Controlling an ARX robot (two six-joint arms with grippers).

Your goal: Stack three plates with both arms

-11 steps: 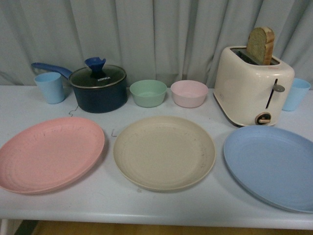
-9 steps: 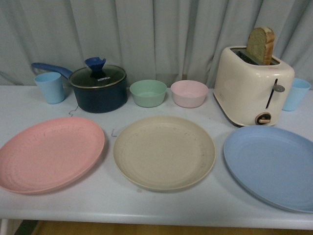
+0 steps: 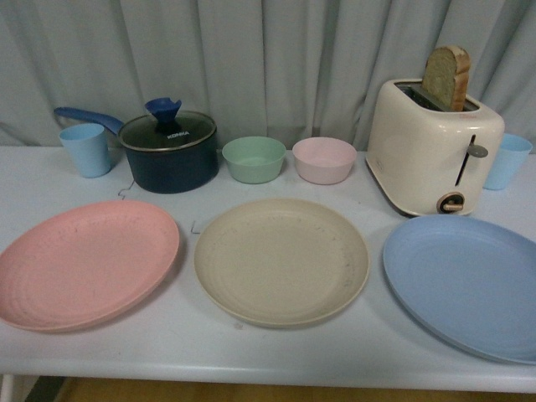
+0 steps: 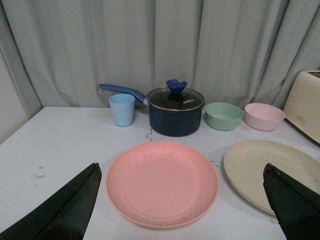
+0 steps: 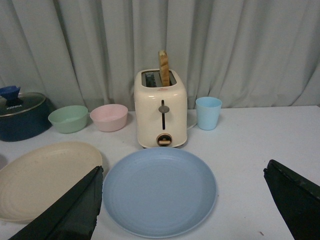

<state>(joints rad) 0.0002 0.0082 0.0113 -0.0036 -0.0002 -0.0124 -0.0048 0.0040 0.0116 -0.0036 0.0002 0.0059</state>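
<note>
Three plates (image 3: 281, 261) unstacked, narrow gaps between — table (image 3: 167, 356) edge seemingly close

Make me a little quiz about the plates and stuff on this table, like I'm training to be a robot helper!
1. True or false: the pink round matte plate, the beige round matte plate and the light blue round matte plate are already stacked.
2. Which plate lies right in front of the cream toaster? A pink, B beige, C light blue.
3. Fill in: a slice of ___ sticks up from the toaster.
Key: 1 false, they lie side by side on the white table. 2 C. 3 bread.
</note>
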